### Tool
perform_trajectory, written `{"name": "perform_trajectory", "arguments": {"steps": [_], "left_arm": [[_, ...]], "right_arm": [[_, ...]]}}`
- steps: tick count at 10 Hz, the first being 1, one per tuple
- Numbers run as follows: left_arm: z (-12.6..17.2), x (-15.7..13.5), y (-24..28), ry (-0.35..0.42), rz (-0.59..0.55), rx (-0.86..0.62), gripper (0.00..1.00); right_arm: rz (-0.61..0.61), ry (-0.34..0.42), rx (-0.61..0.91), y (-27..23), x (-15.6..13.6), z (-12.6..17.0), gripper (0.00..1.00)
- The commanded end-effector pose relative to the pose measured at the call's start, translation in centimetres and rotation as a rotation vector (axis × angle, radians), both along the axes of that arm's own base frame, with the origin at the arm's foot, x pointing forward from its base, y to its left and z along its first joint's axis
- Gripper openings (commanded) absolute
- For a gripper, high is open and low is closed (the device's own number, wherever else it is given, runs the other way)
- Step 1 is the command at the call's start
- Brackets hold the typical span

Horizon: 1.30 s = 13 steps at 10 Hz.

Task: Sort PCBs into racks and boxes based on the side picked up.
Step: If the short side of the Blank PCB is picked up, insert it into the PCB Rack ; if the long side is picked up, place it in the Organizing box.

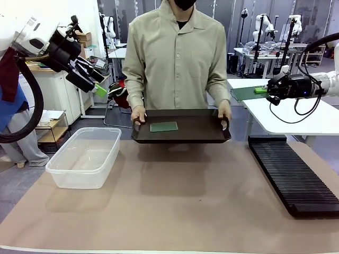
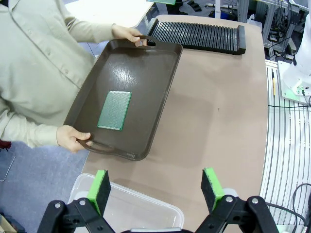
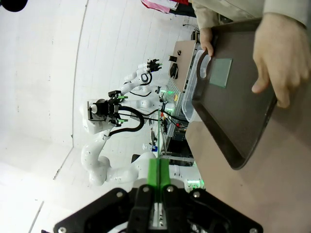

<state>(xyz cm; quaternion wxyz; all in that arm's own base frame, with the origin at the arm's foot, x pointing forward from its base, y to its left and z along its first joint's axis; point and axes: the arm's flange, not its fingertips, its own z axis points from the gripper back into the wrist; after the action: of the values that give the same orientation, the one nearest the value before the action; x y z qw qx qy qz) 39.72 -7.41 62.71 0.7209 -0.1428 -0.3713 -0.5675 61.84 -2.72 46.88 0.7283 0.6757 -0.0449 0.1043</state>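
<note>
Checking the left gripper (image 1: 98, 88) first: hanging up in the air with its green pads (image 2: 100, 189) spread wide apart, clamping nothing. Finding the clear box (image 1: 79, 177) sitting on the counter (image 1: 185, 211) right below that gripper, its rim poking in just under the fingers in the left wrist view.

Spotting one PCB (image 2: 114, 110) lying flat inside the dark tray (image 2: 146, 63), out ahead of the left gripper and lower down, well apart from it. Lying a bit off-centre too, toward the tray end nearer that gripper.

Noticing a person holding the tray at the far edge of the counter by both end handles: one hand (image 2: 73, 137) on the handle closer to the left gripper, the other hand (image 2: 127, 34) on the handle farther from it.

Moving on to the right gripper (image 1: 265, 91): parked in the air off to the side, pads closed on a thin green PCB. Looking along it, seeing the tray and its PCB out ahead, well clear of its tips.

Finding the black rack (image 1: 294, 177) stretched out on the counter below the right gripper and back toward the robot's side; from the left gripper, way past the far end of the tray.
</note>
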Motion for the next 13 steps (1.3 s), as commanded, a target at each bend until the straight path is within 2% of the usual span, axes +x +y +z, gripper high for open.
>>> {"name": "perform_trajectory", "arguments": {"steps": [1, 2, 5, 7, 10, 13], "left_arm": [[-0.2, 0.0, 0.1, -0.001, -0.016, -0.013, 1.00], [-0.2, 0.0, 0.1, -0.001, -0.016, -0.013, 1.00], [-0.2, 0.0, 0.1, -0.001, -0.016, -0.013, 1.00], [-0.2, 0.0, 0.1, -0.001, -0.016, -0.013, 1.00], [-0.2, 0.0, 0.1, -0.001, -0.016, -0.013, 1.00], [-0.2, 0.0, 0.1, -0.001, -0.016, -0.013, 1.00]], "right_arm": [[0.004, 0.000, 0.004, 0.1, -0.1, 0.1, 0.00], [0.000, 0.000, 0.000, 0.0, 0.0, 0.0, 0.02], [0.005, -0.066, -0.017, -0.4, -0.3, 0.6, 0.02], [0.004, -0.071, -0.018, -0.6, -0.3, 0.6, 0.02], [0.077, -0.243, -0.024, -1.1, -1.5, 1.6, 0.02], [0.128, -0.551, -0.088, -2.5, -4.3, 3.4, 0.02]]}}
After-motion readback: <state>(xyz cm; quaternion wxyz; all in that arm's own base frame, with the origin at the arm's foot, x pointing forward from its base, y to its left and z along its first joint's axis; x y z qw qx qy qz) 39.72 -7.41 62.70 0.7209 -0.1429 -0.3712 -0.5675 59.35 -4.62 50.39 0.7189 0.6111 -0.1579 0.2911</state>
